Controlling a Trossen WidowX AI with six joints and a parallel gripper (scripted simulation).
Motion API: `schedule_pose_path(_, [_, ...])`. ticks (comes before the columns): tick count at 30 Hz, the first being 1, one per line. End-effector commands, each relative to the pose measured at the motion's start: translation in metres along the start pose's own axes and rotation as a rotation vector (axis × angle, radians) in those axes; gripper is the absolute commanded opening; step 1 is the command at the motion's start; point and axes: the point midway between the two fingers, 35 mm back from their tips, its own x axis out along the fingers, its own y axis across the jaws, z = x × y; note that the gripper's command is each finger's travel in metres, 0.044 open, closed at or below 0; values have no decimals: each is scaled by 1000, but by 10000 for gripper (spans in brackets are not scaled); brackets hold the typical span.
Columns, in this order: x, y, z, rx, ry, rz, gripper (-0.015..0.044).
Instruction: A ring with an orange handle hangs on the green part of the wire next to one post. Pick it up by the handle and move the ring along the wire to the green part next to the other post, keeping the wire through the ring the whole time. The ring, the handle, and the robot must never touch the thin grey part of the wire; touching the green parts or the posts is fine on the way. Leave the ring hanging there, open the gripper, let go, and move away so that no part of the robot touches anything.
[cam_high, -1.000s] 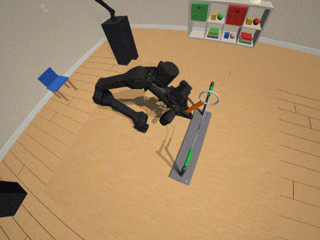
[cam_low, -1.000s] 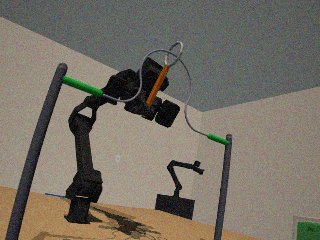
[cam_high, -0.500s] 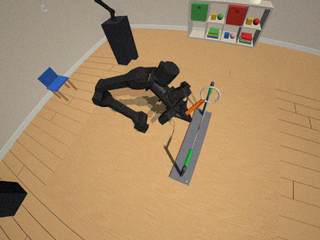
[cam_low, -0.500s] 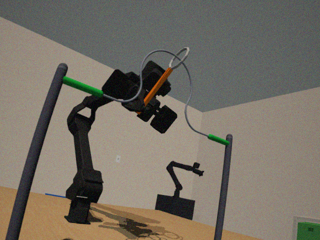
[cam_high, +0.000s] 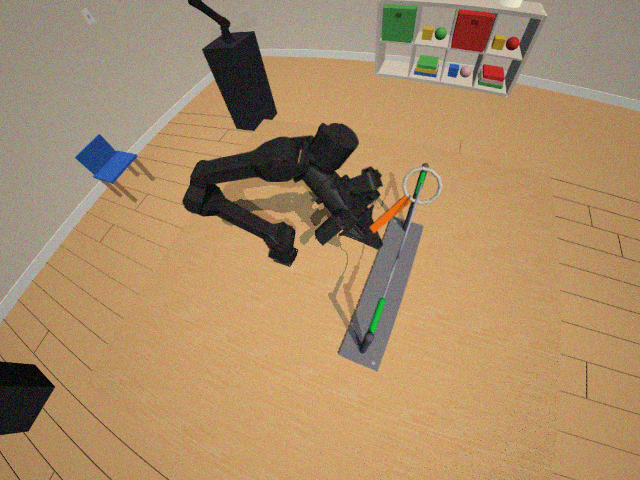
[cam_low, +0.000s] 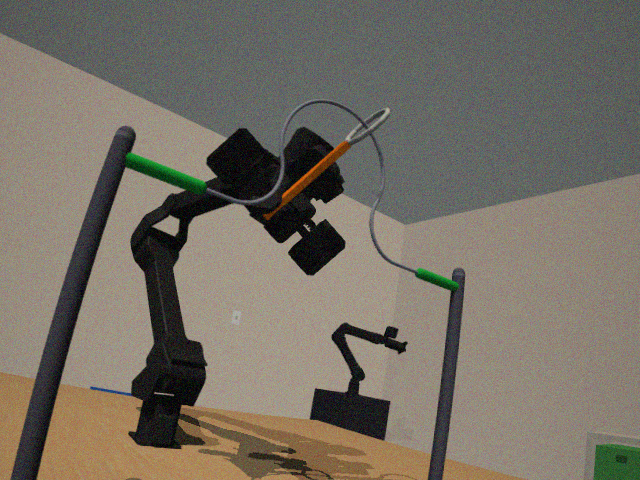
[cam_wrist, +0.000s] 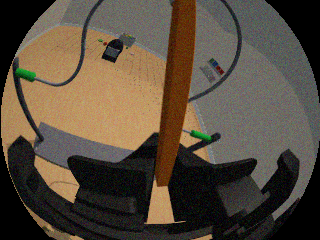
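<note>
The white ring (cam_high: 440, 186) (cam_low: 387, 111) surrounds the thin grey wire (cam_low: 283, 139) (cam_wrist: 239, 40) on the right descending side of its high arch in the exterior view. The ring is tilted; its clearance from the wire is hard to tell. Its orange handle (cam_high: 390, 213) (cam_low: 315, 173) (cam_wrist: 179, 75) slopes down to my gripper (cam_wrist: 160, 137), which is shut on its lower end. The green parts, one (cam_high: 377, 315) (cam_low: 166, 173) at the left post (cam_low: 72, 299) and one (cam_low: 436, 279) at the right post (cam_low: 448, 361) in the exterior view, are both away from the ring.
A grey base board (cam_high: 368, 304) (cam_wrist: 75, 145) lies under the wire. The wire's lower bend crosses in front of my arm in the exterior view. A blue chair (cam_high: 114, 166), a shelf (cam_high: 532, 31) and a black pedestal (cam_high: 240, 77) with another arm stand farther off.
</note>
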Motion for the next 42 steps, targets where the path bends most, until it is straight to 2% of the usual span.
schedule_pose_path(1, [0,-4,0,-54,-10,-39,-150])
schedule_pose_path(42, [-3,-35,10,-587,-81,-385,-150])
